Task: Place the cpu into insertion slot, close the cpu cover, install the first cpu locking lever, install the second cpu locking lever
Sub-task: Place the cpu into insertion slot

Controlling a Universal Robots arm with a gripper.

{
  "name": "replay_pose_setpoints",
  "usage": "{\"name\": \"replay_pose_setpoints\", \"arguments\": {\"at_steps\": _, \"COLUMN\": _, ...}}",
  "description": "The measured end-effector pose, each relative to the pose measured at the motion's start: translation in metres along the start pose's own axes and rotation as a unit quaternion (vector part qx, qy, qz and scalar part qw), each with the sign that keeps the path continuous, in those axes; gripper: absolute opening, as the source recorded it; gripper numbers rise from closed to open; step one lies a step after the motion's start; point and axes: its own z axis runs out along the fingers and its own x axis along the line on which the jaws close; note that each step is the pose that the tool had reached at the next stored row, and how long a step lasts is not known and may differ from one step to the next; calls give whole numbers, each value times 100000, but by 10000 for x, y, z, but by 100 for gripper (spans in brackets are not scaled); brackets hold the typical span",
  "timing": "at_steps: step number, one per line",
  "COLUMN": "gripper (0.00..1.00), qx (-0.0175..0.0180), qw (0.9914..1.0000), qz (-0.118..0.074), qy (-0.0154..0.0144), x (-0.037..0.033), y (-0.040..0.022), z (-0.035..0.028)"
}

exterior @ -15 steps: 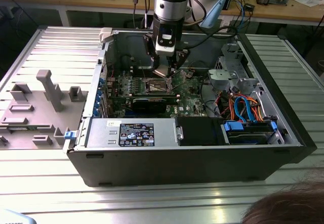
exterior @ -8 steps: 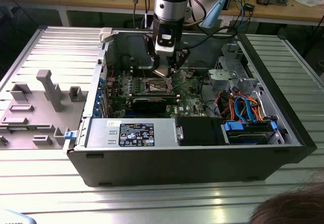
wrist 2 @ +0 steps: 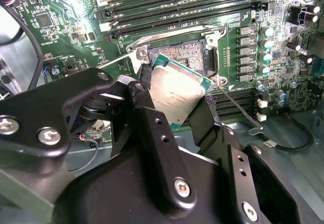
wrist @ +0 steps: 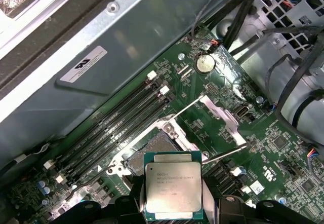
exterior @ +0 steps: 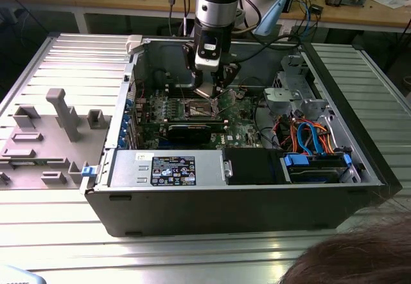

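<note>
My gripper [exterior: 207, 86] hangs inside the open computer case, shut on the cpu [exterior: 205, 92]. In both wrist views the cpu [wrist: 173, 191] [wrist 2: 177, 89] is a square silvery chip clamped by its edges between black fingers [wrist: 135, 199]. It hovers tilted just above the insertion slot [wrist: 151, 150] [wrist 2: 178, 51], offset toward one side and apart from it. The slot's dark centre is bare. The cpu cover [wrist: 223, 118] is swung open beside the slot. A thin locking lever [wrist: 226, 153] [wrist 2: 239, 108] stands released next to the socket.
Long black memory slots [wrist: 116, 122] run beside the socket. A labelled power-supply box [exterior: 170, 168] and a drive bay with blue and orange cables [exterior: 314, 149] line the case's near side. A grey fixture tray [exterior: 51, 136] lies at the exterior view's left. A person's hair [exterior: 359, 261] shows at the lower right.
</note>
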Motion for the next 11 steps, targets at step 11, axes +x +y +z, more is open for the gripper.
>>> {"name": "replay_pose_setpoints", "arguments": {"at_steps": 11, "gripper": 54, "qx": -11, "qw": 99997, "qz": 816, "qy": 2, "x": 0, "y": 0, "z": 3}}
